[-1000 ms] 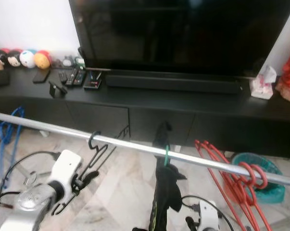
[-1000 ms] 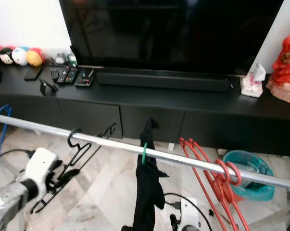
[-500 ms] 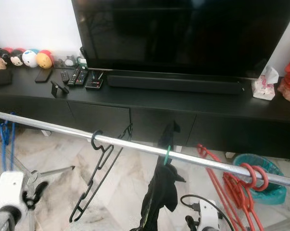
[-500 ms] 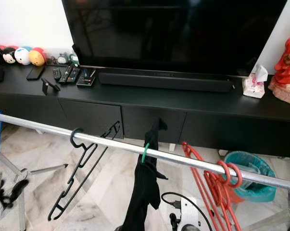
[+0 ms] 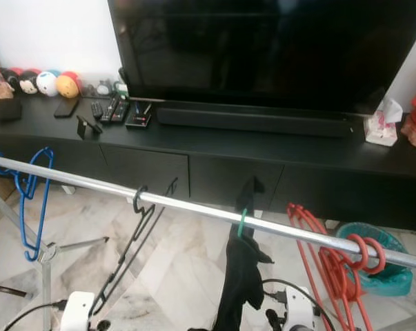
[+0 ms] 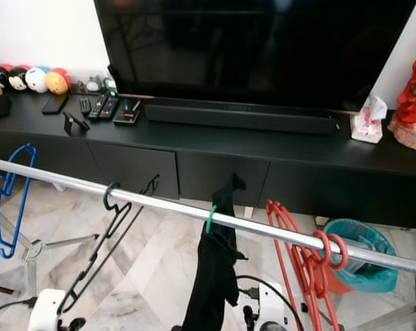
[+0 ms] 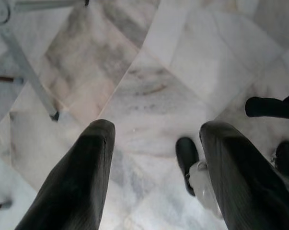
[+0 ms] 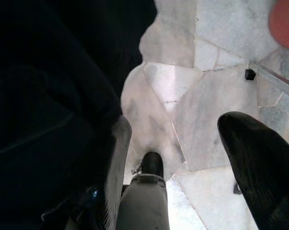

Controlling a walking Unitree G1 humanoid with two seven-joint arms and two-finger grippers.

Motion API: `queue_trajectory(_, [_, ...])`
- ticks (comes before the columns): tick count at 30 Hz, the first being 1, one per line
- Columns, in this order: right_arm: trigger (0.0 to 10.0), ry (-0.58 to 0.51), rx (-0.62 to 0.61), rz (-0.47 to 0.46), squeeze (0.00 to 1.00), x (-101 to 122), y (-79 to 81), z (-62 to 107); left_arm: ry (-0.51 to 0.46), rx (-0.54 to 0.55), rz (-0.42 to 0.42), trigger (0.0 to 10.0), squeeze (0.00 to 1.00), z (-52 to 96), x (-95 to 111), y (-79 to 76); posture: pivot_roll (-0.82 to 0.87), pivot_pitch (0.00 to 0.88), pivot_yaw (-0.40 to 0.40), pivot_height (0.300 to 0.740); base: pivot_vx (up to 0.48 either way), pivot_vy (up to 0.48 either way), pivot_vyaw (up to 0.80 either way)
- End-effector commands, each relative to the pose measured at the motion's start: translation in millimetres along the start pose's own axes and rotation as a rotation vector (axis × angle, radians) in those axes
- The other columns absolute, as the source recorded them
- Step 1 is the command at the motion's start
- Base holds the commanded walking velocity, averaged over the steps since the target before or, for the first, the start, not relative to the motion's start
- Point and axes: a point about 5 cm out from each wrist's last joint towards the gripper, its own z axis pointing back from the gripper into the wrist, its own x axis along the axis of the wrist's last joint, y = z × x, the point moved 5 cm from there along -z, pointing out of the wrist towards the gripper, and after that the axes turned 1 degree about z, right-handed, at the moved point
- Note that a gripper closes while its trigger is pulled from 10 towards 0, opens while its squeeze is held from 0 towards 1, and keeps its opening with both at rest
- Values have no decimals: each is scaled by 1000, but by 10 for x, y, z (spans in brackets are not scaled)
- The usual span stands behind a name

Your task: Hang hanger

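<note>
Left of centre, a thin black hanger hooks the shiny metal rail; both grippers' jaws gape over veined marble floor.

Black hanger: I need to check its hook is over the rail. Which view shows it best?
The right eye view: the black hanger shows whole, hook over the rail, body slanting down. The left eye view shows the same, but its lower end meets the left arm. The wrist views show floor, not the hanger.

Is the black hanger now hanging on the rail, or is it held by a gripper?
Hanging. The black hanger has its hook over the metal rail; the left gripper is open and points at the floor.
</note>
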Motion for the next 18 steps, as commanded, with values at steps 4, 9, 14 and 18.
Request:
queue_trajectory(4, [10000, 5, -4, -10, 0, -24, -1, 3, 64, -57, -66, 10000, 0, -112, -94, -296, -3, 0, -3, 740, 0, 0, 0])
queue_trajectory(9, [10000, 3, 2, -16, 0, -27, 5, 4, 72, -89, -109, 10000, 0, -160, -45, -426, -9, 0, -2, 740, 0, 0, 0])
queue_trajectory(14, [10000, 4, 7, -12, 0, -40, 16, 6, 64, -109, -146, 10000, 0, -199, 29, -513, -20, 0, 6, 740, 0, 0, 0])
queue_trajectory(18, [10000, 6, 11, -9, 0, -51, 32, 8, 68, -111, -160, 10000, 0, -213, 41, -540, -29, 0, 12, 740, 0, 0, 0])
